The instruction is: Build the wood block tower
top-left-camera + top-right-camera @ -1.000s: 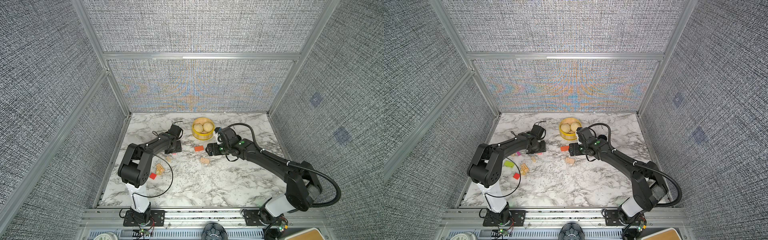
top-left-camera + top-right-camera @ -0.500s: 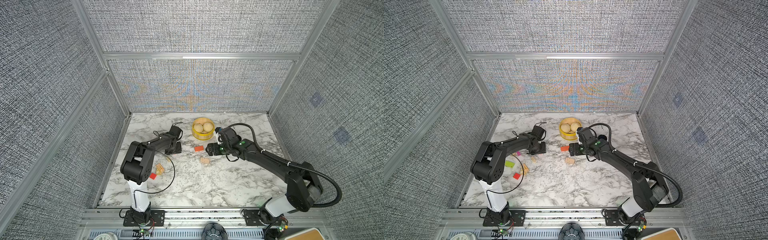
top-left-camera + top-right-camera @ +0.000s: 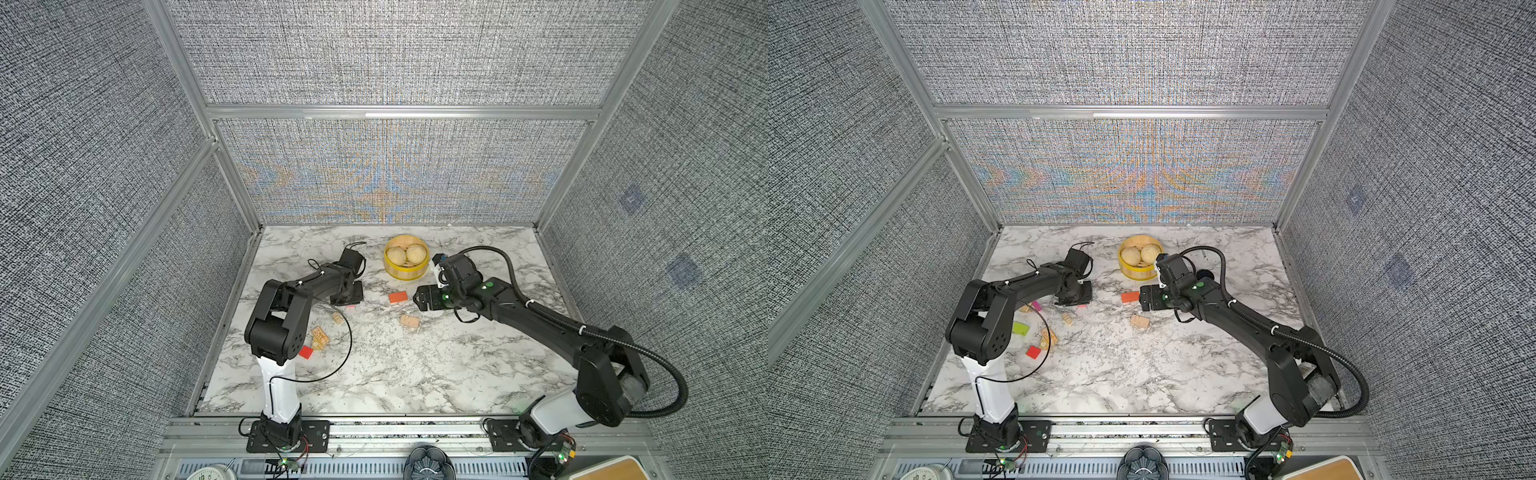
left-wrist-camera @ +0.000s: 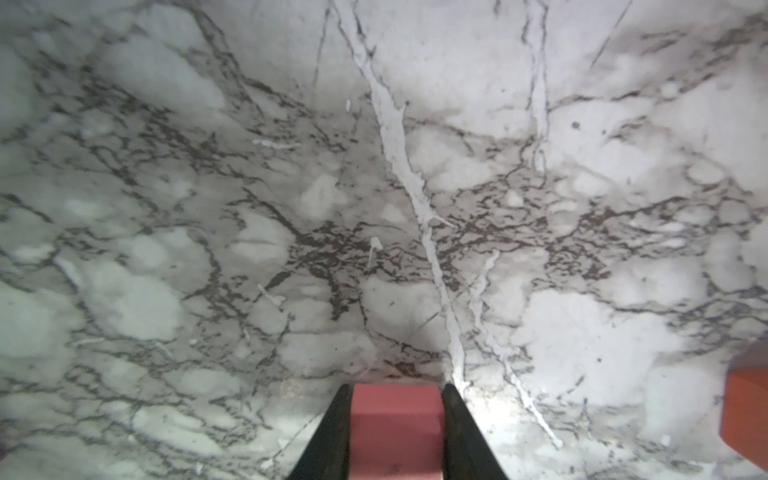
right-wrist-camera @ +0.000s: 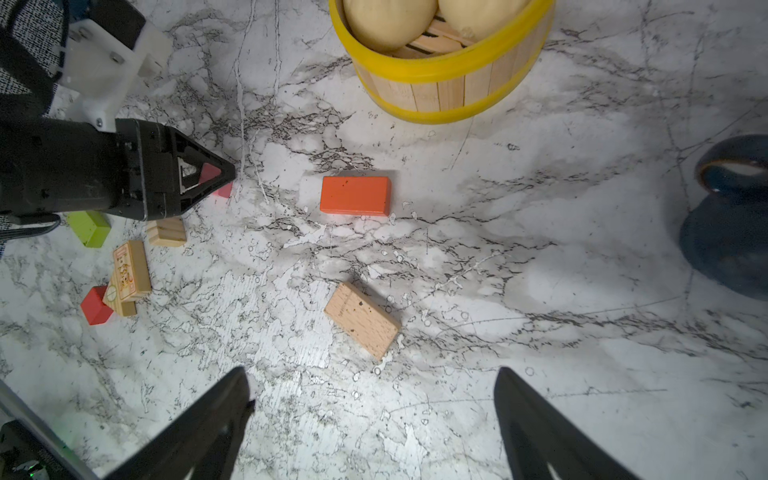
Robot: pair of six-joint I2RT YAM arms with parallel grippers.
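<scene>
- clock directions here read the marble table (image 3: 415,374) in a top view, with 12 at the back wall.
- the left gripper (image 4: 395,388) is low over the table at about 10 o'clock. its two fingers (image 4: 332,432) press on both sides of a pink block (image 4: 397,432), so the jaws are closed on it.
- in the right wrist view this block seems to sit on the table surface under the gripper tip.
- the right gripper (image 5: 372,374) hovers at about 2 o'clock with the jaws wide apart and nothing between them.
- an orange slab (image 3: 397,296) lies flat a little toward 12 from the centre. it is between the two grippers and touches neither of them.
- a tan slab (image 3: 409,321) lies flat at 5 o'clock from the orange slab, near it but apart, and turned at an angle.
- the other blocks are loose at about 9 o'clock, beside the left arm. they are a small tan block (image 3: 337,318), printed tan blocks (image 3: 320,336) lying against each other, a red cube (image 3: 306,352) right against them, and a lime green block (image 3: 1020,328).
- the tower is not yet started.
- a steamer basket (image 3: 405,272) with two buns (image 3: 396,255) stands at 12 o'clock.
- a dark blue mug (image 5: 727,232) stands near the right arm, at about 2 o'clock.
</scene>
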